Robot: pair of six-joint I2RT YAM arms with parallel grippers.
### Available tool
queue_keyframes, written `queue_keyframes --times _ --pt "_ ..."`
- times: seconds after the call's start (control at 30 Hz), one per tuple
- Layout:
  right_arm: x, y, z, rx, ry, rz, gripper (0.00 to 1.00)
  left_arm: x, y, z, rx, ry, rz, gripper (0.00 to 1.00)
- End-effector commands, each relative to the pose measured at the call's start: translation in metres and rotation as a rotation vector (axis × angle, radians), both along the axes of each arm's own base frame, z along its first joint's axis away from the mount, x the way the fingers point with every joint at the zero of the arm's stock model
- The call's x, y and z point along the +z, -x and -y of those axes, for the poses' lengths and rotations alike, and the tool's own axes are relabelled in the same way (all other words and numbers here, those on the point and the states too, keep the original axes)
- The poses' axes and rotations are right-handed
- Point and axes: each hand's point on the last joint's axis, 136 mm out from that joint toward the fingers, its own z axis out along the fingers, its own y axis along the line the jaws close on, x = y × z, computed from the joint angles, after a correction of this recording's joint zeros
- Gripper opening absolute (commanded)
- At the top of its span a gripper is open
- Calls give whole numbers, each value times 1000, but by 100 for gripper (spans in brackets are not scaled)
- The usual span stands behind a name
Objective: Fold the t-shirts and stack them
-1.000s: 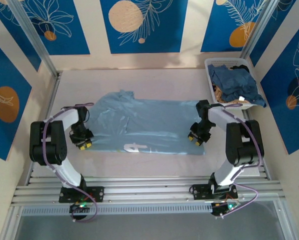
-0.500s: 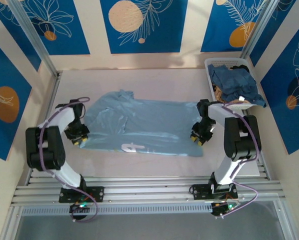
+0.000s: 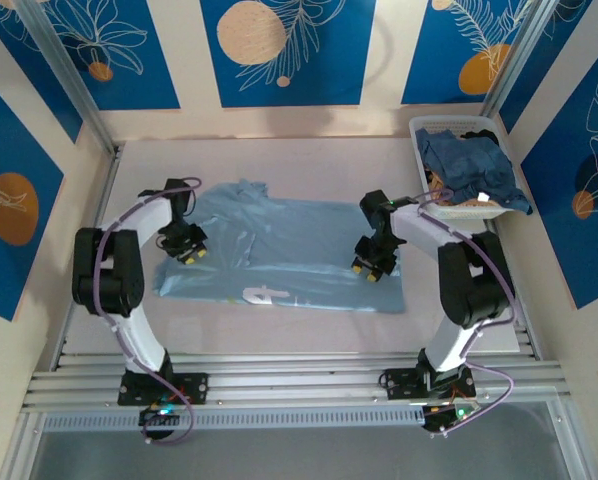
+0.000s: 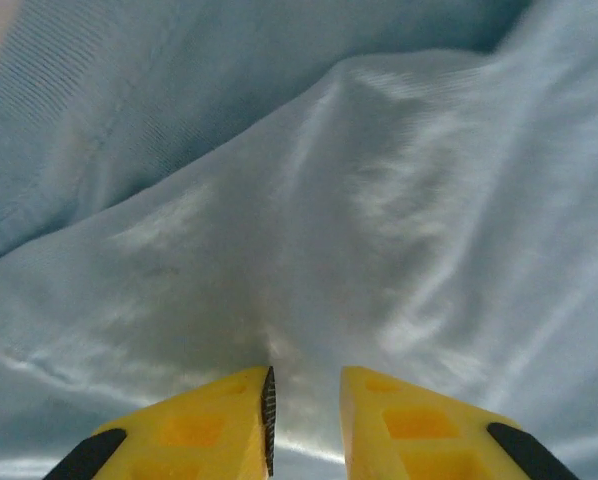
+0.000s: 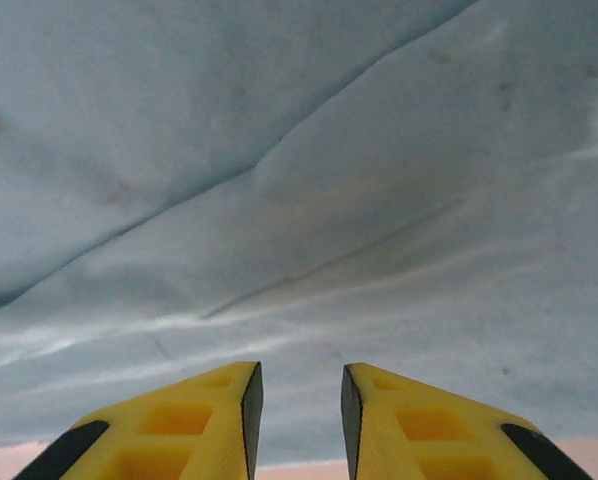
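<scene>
**One shirt spread out, none folded or stacked yet**

One light blue t-shirt (image 3: 289,250) is laid out at the middle of the table (image 3: 279,165), its long side running from 9 o'clock to 3 o'clock. No finished fold is seen on it and no stack has been begun, so the task is judged to be near its start. More work is left at 1 o'clock, where darker t-shirts (image 3: 469,160) are heaped in a white mesh basket (image 3: 457,121), one of them spilling over its rim.

The left gripper (image 3: 186,247) is set on the shirt's 9 o'clock end. The right gripper (image 3: 371,263) is set just inside its 3 o'clock end. In each wrist view the yellow jaws are held part open, with a clear gap between them and cloth seen beyond it. No layer is clamped in either claw. In the left wrist view a crease is seen running up to the gap, but this is not a pinch.

The fabric is a thin, soft, matte knit. Fine ribbing is shown along a seam at 10 o'clock in the left wrist view, and shallow wrinkles carry a faint sheen. White lettering (image 3: 266,294) is shown at the 6 o'clock hem. A rumpled lobe lies at 11 o'clock, and whether it is sleeve or collar cannot be told. The basket is of rigid plastic. The cloth is judged likely to sag and slide when raised.
</scene>
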Motion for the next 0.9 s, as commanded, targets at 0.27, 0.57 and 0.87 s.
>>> queue_keyframes --times 0.27,0.57,0.87 --pt "-17 52 -2 -30 -9 -186 30 -14 81 -30 5 -123 -145 22" --pt "44 -36 -7 68 -37 163 36 66 -53 -5 -67 -37 209 39" --pt "55 -135 9 91 -112 320 44 76 -187 50 -169 39 406 48"
